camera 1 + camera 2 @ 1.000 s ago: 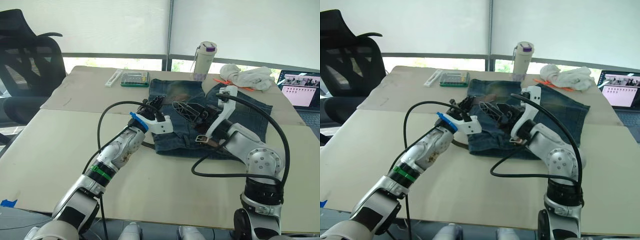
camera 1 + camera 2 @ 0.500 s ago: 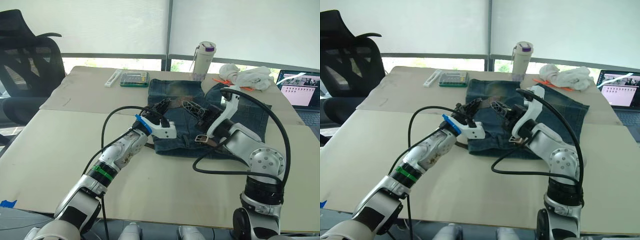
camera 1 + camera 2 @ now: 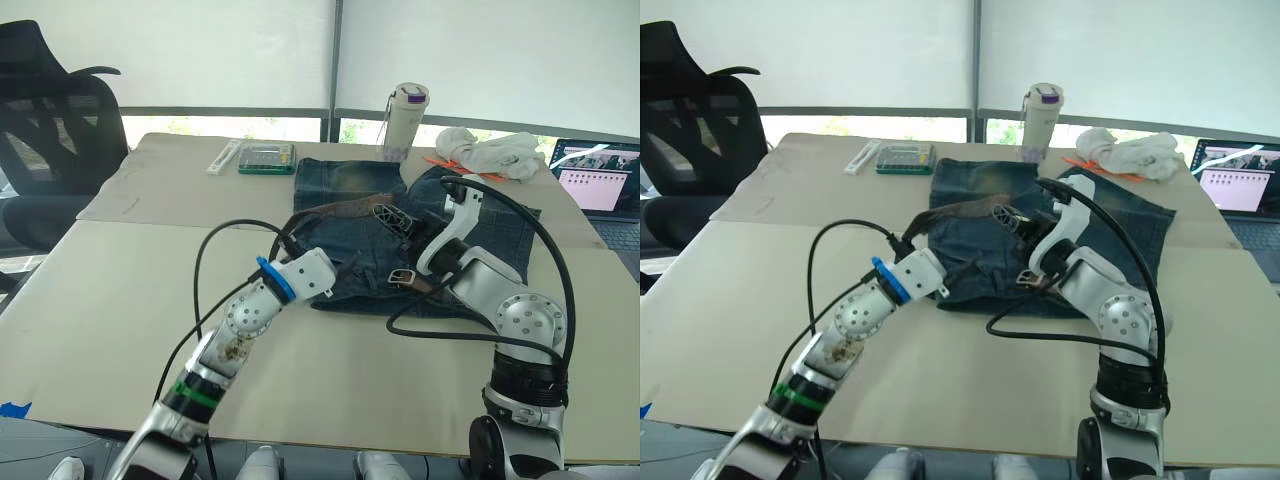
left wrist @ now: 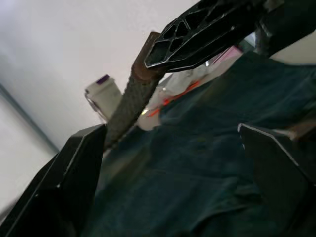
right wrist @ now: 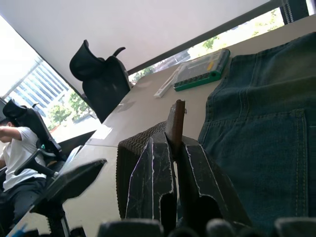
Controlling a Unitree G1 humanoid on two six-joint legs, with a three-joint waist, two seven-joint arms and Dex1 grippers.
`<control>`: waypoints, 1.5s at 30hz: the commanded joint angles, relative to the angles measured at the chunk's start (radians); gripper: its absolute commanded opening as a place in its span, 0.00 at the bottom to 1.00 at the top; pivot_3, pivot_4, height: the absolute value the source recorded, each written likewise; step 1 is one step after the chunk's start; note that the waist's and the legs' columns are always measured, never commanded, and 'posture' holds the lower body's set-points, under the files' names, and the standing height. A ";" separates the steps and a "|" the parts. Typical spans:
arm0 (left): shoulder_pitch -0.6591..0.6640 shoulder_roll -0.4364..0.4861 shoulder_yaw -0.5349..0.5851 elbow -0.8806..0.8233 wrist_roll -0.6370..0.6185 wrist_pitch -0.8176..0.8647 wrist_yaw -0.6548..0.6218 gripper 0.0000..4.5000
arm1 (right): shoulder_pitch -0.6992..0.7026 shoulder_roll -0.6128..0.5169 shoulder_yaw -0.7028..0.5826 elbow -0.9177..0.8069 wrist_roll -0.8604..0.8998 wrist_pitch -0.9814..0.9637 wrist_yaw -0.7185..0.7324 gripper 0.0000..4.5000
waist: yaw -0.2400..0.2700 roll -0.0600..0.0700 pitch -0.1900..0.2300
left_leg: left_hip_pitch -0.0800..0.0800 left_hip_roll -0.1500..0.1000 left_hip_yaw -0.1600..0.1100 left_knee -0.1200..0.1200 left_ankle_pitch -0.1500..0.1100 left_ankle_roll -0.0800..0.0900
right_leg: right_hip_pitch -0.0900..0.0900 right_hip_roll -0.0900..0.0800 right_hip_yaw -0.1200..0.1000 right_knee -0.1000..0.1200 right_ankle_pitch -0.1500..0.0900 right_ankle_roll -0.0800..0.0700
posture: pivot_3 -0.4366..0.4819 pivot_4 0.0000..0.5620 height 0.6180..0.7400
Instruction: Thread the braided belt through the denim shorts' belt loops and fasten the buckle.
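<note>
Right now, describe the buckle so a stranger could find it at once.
On the beige table, find the denim shorts. Near their front edge, beside the right arm, lies the buckle: a small pale metal frame on the braided belt, the one shiny piece on the blue cloth.

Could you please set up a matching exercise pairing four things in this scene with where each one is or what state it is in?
Column one:
1. braided belt
2. buckle
3. left end effector
4. white cloth

Column two:
A. open, holding nothing
B. crumpled at the table's far edge near the laptop
C. pinched in the right end effector
D. lying on the denim shorts beside the right arm

Pairs: 1-C, 2-D, 3-A, 4-B
</note>
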 commanded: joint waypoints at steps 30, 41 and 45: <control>-0.065 -0.199 0.497 -0.009 -1.250 0.887 0.075 0.21 | 0.091 -0.143 0.056 -0.136 0.238 0.033 0.147 0.00 | -0.022 0.000 0.000 | 0.004 0.000 0.000 0.000 0.001 0.001 | 0.004 0.002 0.001 -0.001 0.000 0.000 | 0.48 0.27 0.98; -0.053 -0.146 0.483 -0.059 -1.184 0.913 0.178 0.00 | 0.166 -0.249 0.157 -0.176 -0.055 -0.157 0.331 0.25 | -0.017 0.000 0.000 | 0.004 0.000 0.000 0.000 0.001 0.001 | 0.004 0.001 0.001 -0.002 0.000 0.000 | 0.48 0.27 0.98; -0.034 -0.130 0.477 -0.068 -1.141 0.933 0.282 0.00 | 0.224 -0.316 0.176 -0.162 -0.192 -0.242 0.378 0.55 | -0.010 0.000 0.000 | 0.004 0.000 0.000 0.000 0.001 0.001 | 0.004 0.001 0.002 -0.003 0.000 0.000 | 0.48 0.27 0.98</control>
